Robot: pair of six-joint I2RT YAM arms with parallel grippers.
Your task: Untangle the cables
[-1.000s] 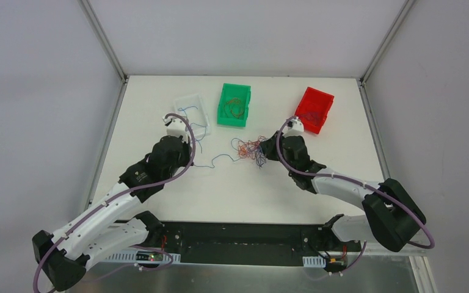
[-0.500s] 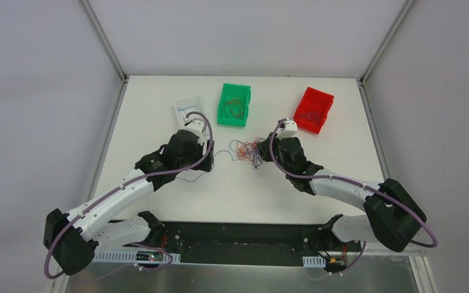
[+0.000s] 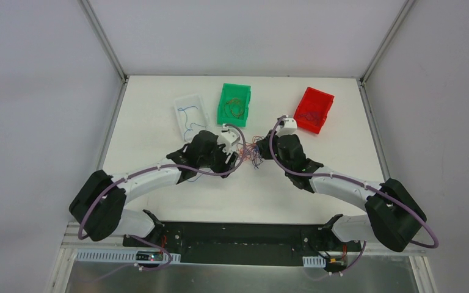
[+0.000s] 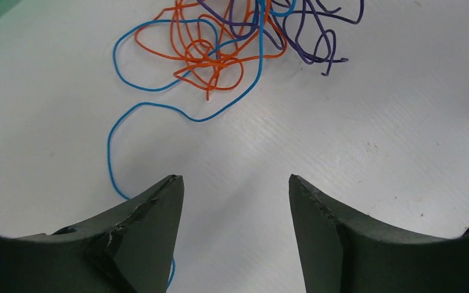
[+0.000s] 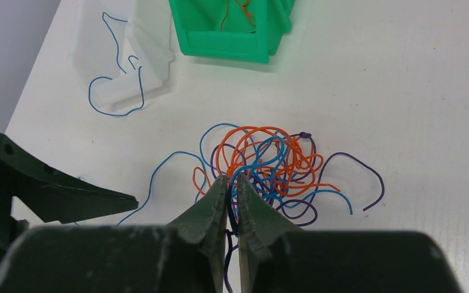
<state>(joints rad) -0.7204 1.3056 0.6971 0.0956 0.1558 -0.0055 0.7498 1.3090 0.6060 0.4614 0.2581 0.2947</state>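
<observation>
Left gripper (image 4: pixel 235 183): had crossed over from the clear bin (image 3: pixel 190 113) (one blue strand (image 3: pixel 186 119) lay delivered inside); jaws stood apart, empty. Cable knot (image 4: pixel 232 43): lay just ahead of its fingertips. Right gripper (image 5: pixel 232 183): was pinched on the knot's near edge, so another strand looked due for pulling.

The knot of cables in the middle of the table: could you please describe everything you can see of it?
The knot of cables is a loose bundle of hair-thin wires in orange, blue and dark purple, lying on the white table near the green bin. Loops and free ends splay outward; one long blue strand trails toward the open left gripper, which stands short of the bundle. The right gripper is pinched shut on strands at its edge.
</observation>
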